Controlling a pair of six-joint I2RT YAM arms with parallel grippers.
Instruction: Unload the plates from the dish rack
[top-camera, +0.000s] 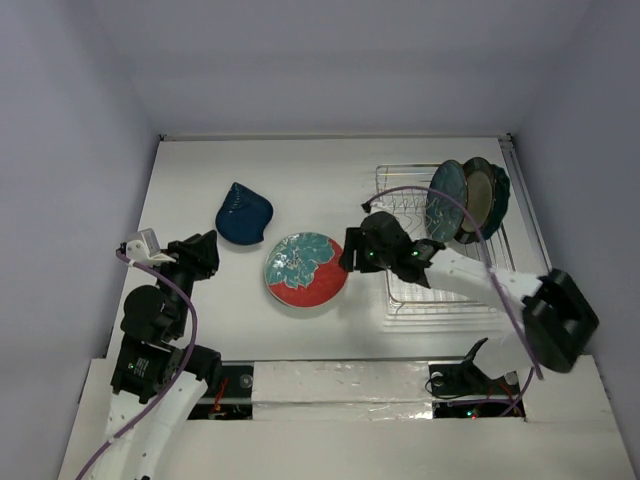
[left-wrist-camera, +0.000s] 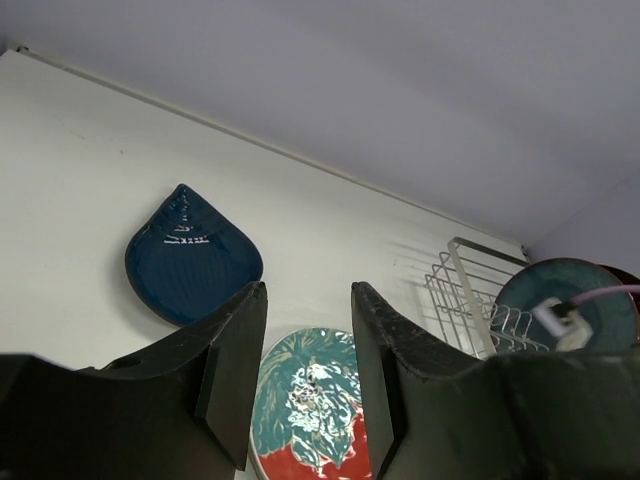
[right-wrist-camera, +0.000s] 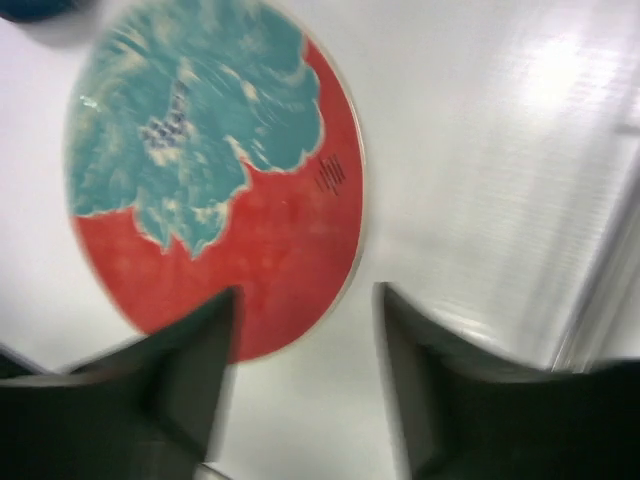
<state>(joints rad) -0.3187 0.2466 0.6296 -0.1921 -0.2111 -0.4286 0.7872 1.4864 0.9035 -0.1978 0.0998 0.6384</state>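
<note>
Right claw (top-camera: 348, 254) is sitting open at the right edge of the teal-and-red plate (top-camera: 305, 270), gripping nothing. That plate is lying flat on the tabletop (top-camera: 300, 170). Blue shell dish (top-camera: 243, 215) is lying flat further left, apart from it. Dark teal plate (top-camera: 445, 200) and olive-centred plate (top-camera: 482, 195) are standing upright at the far end of the dish rack (top-camera: 400, 178). Left claw (top-camera: 205, 245) is hovering part-open and empty, near the shell dish.

plates (top-camera: 305, 270) glossy glazed ceramic; dish rack (top-camera: 430, 300) shiny chrome wire; table (top-camera: 200, 180) smooth matt white.
</note>
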